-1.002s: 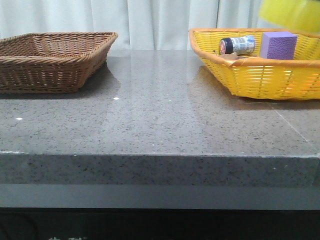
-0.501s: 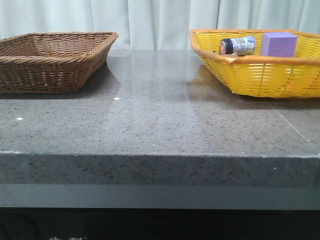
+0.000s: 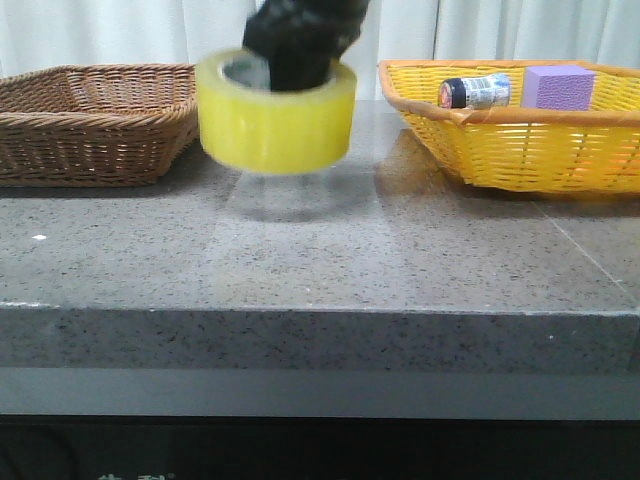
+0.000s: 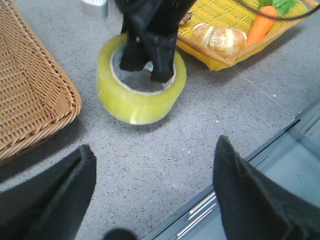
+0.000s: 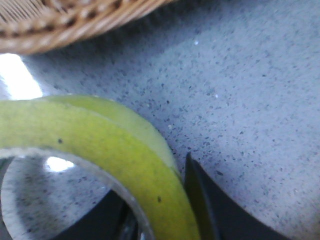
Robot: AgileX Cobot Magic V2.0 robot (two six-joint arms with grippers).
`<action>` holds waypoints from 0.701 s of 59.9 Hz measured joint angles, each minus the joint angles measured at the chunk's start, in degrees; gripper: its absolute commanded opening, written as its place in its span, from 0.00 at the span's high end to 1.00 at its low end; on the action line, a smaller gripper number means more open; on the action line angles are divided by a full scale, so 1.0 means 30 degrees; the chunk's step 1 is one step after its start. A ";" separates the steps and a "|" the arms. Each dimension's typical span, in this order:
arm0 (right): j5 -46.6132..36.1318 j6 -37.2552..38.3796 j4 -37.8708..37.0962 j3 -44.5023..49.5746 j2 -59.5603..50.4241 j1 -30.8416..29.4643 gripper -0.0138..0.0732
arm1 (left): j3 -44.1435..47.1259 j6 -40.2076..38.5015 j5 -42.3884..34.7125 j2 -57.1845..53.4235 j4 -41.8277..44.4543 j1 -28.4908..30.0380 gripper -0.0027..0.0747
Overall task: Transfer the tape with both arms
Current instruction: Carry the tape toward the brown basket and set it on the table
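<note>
The tape (image 3: 275, 115) is a wide yellow roll, blurred, held low over the grey table between the two baskets. My right gripper (image 3: 300, 55) comes down from above and is shut on the roll's wall, one finger inside the core and one outside. The left wrist view shows the tape (image 4: 142, 95) and the right gripper (image 4: 150, 55) on its far rim. In the right wrist view the tape (image 5: 100, 145) fills the space in the right gripper (image 5: 160, 210). My left gripper (image 4: 152, 150) is open and empty, near the table's front edge, short of the tape.
A brown wicker basket (image 3: 100, 120) stands at the back left, also in the left wrist view (image 4: 30, 100). A yellow basket (image 3: 520, 150) at the back right holds a black-capped jar (image 3: 475, 90) and a purple block (image 3: 558, 88); a bread roll (image 4: 220, 39) and a carrot (image 4: 262, 22) lie in it.
The tape was at the top right corner earlier, then out of view, and is now at centre-left, carried there by my right gripper.
</note>
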 measured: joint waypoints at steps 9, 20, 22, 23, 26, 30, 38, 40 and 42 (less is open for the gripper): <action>0.0002 0.0000 -0.0849 0.0000 0.0806 -0.0008 0.64 | 0.0000 0.0000 0.0000 0.0000 0.0000 0.0000 0.33; -0.0125 0.0000 -0.0977 0.0000 0.0982 -0.0008 0.37 | 0.0000 0.0000 0.0000 0.0000 0.0000 0.0000 0.33; -0.0201 0.0033 -0.0977 0.0000 0.0982 -0.0008 0.33 | 0.0000 0.0000 0.0000 0.0000 0.0000 0.0000 0.33; -0.0214 0.0036 -0.0977 0.0000 0.0982 -0.0008 0.32 | 0.0000 0.0000 0.0000 0.0000 0.0000 0.0000 0.33; -0.0288 0.0121 -0.0977 0.0000 0.0982 -0.0008 0.30 | 0.0000 0.0000 0.0000 0.0000 0.0000 0.0000 0.33; -0.0328 0.0194 -0.0977 0.0000 0.0913 -0.0008 0.30 | 0.0000 0.0000 0.0000 0.0000 0.0000 0.0000 0.33; -0.0136 0.1019 -0.0977 0.0000 0.0031 -0.0008 0.30 | 0.0000 0.0000 0.0000 0.0000 0.0000 0.0000 0.33; -0.0025 0.1443 -0.0977 0.0000 -0.0275 -0.0008 0.30 | 0.0000 0.0000 0.0000 0.0000 0.0000 0.0000 0.33; 0.0116 0.2295 -0.0977 0.0000 -0.0614 -0.0008 0.31 | 0.0000 0.0000 0.0000 0.0000 0.0000 0.0000 0.33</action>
